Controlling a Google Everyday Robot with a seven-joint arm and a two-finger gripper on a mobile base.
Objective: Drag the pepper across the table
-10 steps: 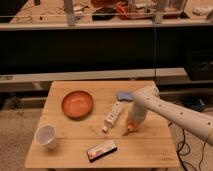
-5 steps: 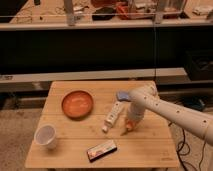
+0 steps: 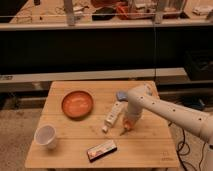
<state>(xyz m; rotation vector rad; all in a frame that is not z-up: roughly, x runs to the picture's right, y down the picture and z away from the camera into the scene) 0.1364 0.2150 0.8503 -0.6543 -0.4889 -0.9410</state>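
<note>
We see the pepper (image 3: 125,129) lying on the table (image 3: 150,150), right under the gripper (image 3: 129,123), which presses down onto it; whether it grips we cannot tell. Just left of the gripper lies a white bottle (image 3: 112,116), farther left an orange bowl (image 3: 77,104) and white cup (image 3: 45,136), below-left a flat packet (image 3: 101,149).

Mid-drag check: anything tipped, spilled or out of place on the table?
Only the white bottle looks odd: it lies on its side beside the pepper. Nothing looks spilled. The end effector is down at the pepper; the orange bowl and white cup sit upright.
</note>
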